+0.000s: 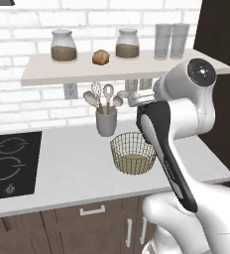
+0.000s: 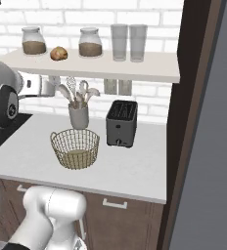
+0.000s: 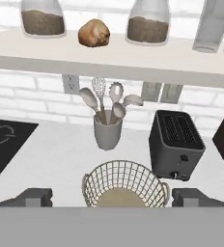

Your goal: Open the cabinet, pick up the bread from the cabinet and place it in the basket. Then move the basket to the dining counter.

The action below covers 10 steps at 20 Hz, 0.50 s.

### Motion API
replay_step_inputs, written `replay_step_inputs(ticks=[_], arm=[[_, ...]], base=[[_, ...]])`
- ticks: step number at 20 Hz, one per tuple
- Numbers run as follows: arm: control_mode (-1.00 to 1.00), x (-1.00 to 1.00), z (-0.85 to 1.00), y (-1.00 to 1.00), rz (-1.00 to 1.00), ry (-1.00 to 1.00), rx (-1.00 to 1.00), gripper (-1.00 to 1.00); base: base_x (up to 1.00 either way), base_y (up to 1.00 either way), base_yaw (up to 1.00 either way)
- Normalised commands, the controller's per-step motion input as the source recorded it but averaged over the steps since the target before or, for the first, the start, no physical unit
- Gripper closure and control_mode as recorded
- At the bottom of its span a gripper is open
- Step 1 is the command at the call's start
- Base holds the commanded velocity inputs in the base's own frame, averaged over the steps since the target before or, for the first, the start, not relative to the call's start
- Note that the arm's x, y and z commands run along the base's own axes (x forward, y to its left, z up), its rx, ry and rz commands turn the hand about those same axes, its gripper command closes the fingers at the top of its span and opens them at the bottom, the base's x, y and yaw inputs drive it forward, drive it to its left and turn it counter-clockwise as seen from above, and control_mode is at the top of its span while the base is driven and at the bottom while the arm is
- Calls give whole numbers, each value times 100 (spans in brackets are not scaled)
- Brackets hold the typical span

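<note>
White brick wall backing white desk (image 1: 77,168). Cabinet (image 1: 137,69) hanging doorless above basket, so no opening needed. Basket (image 3: 125,185) sitting empty on desk, awaiting bread. Bread (image 3: 93,33) resting on cabinet, up-left of basket, between jars (image 3: 42,18). Pincer (image 3: 111,198) hovering near basket, fingertips spread wide, gripping nothing.

Small rounded golden-brown bread roll (image 1: 101,57) resting on the long pale off-white wall shelf plank (image 1: 47,72) between two brown-filled jars, above the round open-weave tan-gold wire basket (image 1: 133,153), which stands upright and empty on the white worktop just before the utensil cup.
</note>
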Motion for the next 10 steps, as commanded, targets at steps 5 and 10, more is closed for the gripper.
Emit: replay_step_inputs(ticks=[5, 10], arm=[[-100, 26, 86, 36, -2, -9, 0, -100], [-100, 49, 55, 57, -9, 8, 0, -100]], base=[[0, 0, 0], [0, 0, 0]])
